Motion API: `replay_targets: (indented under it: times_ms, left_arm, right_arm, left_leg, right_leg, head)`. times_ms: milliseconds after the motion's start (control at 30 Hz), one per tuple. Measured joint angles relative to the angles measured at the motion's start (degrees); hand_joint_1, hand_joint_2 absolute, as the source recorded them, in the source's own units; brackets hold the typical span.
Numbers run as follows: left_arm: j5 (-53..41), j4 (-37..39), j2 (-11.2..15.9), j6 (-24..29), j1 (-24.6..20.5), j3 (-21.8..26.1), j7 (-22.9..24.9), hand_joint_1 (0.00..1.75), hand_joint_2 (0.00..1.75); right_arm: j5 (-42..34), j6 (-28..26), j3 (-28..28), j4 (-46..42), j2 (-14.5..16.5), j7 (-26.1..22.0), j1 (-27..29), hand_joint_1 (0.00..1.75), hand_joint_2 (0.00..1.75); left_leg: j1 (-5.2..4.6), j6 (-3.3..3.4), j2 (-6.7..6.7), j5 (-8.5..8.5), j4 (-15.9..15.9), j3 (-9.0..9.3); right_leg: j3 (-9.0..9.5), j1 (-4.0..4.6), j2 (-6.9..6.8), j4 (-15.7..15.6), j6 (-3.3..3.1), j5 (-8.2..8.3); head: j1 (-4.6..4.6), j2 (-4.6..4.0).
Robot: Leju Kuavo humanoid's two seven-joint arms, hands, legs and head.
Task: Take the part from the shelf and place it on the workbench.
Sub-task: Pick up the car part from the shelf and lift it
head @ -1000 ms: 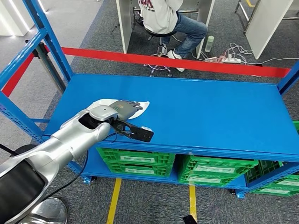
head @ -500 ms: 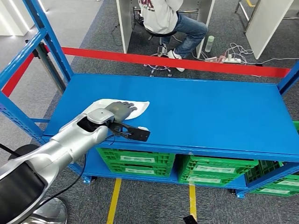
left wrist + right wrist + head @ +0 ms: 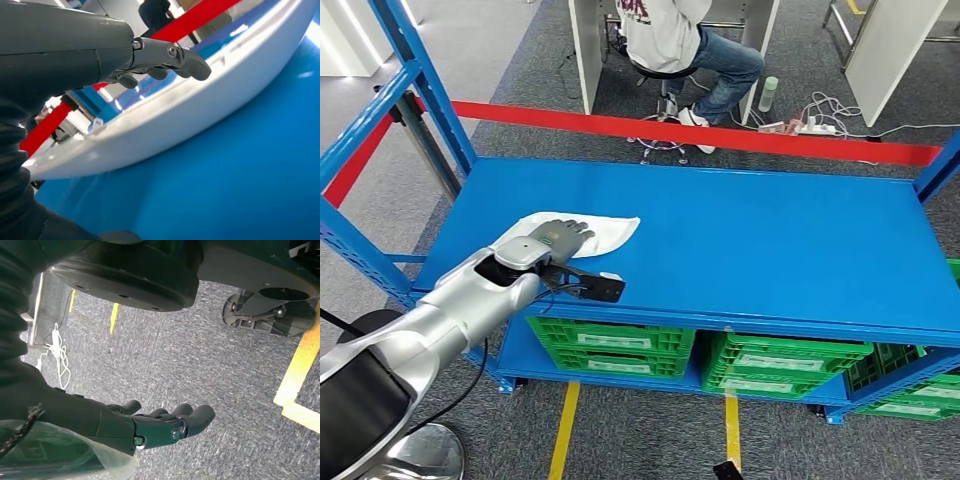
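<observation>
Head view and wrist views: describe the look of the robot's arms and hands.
The left arm is smooth silver metal, with a black panel near the shoulder and a thin black cable along its underside. A black camera bracket juts out at the wrist. The left hand is grey with darker jointed fingers fixed by small screws. The right hand looks alike: dark grey, glossy, behind a ribbed grey cover.

Green crates (image 3: 610, 345) under blue deck; red tape (image 3: 697, 132) beyond; seated person (image 3: 682, 45) behind.
</observation>
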Motion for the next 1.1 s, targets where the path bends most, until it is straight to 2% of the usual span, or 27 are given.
replay_targets:
  times_ms: [267, 333, 367, 400, 467, 500, 1000, 1100]
  left_arm:
    - [-0.5, 2.1, 0.9, 1.7, 0.1, 1.2, 0.0, 0.0, 1.75]
    - [-0.5, 2.4, 1.1, 1.9, 0.1, 1.5, -0.1, 0.16, 0.87]
    - [-0.6, 2.6, 1.2, 2.0, 0.1, 1.6, -0.2, 0.3, 0.44]
    - [-0.6, 2.7, 1.2, 2.0, 0.1, 1.6, -0.2, 0.71, 0.0]
    - [-0.6, 3.0, 1.4, 2.1, 0.2, 1.9, -0.3, 1.42, 0.0]
    - [-0.6, 3.1, 1.4, 2.1, 0.2, 2.0, -0.3, 1.72, 0.0]
    - [-1.0, 3.9, 1.7, 3.3, 0.7, 4.2, -2.2, 1.75, 0.0]
    - [-1.0, 3.9, 1.7, 3.3, 0.6, 4.3, -2.5, 1.75, 1.31]
  right_arm:
    - [-0.4, -0.1, -0.3, 0.0, -0.1, -0.1, 0.0, 0.0, 1.75]
    - [-0.4, -0.1, -0.3, 0.0, -0.1, -0.1, 0.0, 0.0, 1.75]
    - [-0.3, -0.1, -0.3, 0.0, -0.1, -0.1, 0.0, 0.0, 1.75]
    - [-0.3, -0.1, -0.3, 0.0, -0.1, -0.1, 0.0, 0.0, 1.75]
    - [-0.3, -0.1, -0.3, 0.0, -0.1, -0.2, 0.0, 0.0, 1.75]
    - [-0.3, -0.1, -0.3, 0.0, -0.1, -0.2, 0.0, 0.0, 1.75]
    - [0.0, -0.1, -0.3, 0.0, -0.2, -0.7, 0.0, 0.0, 1.75]
    - [0.0, -0.1, -0.3, 0.0, -0.2, -0.7, 0.0, 0.0, 1.75]
  left_leg:
    - [0.0, -0.01, 0.0, 0.01, 0.0, 0.02]
    - [0.0, -0.01, 0.0, 0.02, 0.0, 0.03]
    - [0.0, -0.01, -0.01, 0.03, 0.0, 0.04]
    - [0.0, -0.01, -0.01, 0.03, 0.0, 0.04]
    - [0.0, -0.01, -0.01, 0.04, 0.0, 0.05]
    - [0.0, -0.01, -0.01, 0.04, 0.0, 0.05]
    - [0.0, 0.0, 0.0, 0.05, 0.0, 0.05]
    - [0.0, 0.0, 0.0, 0.05, 0.0, 0.06]
  right_leg:
    - [0.03, 0.0, -0.01, 0.0, 0.0, 0.0]
    - [0.05, 0.0, -0.02, 0.0, 0.0, 0.0]
    - [0.06, 0.0, -0.02, 0.0, 0.0, 0.0]
    - [0.07, 0.0, -0.03, 0.0, 0.0, 0.0]
    - [0.08, 0.0, -0.03, 0.0, 0.0, 0.01]
    - [0.08, 0.0, -0.03, 0.0, 0.0, 0.01]
    - [0.07, 0.0, -0.01, 0.0, 0.0, 0.01]
    - [0.07, 0.0, -0.01, 0.0, -0.01, 0.02]
  head:
    - [-0.01, 0.0]
    - [-0.01, 0.0]
    - [0.0, 0.0]
    - [0.0, 0.0]
    - [-0.01, 0.0]
    - [-0.01, 0.0]
    - [0.0, 0.0]
    - [0.0, 0.0]
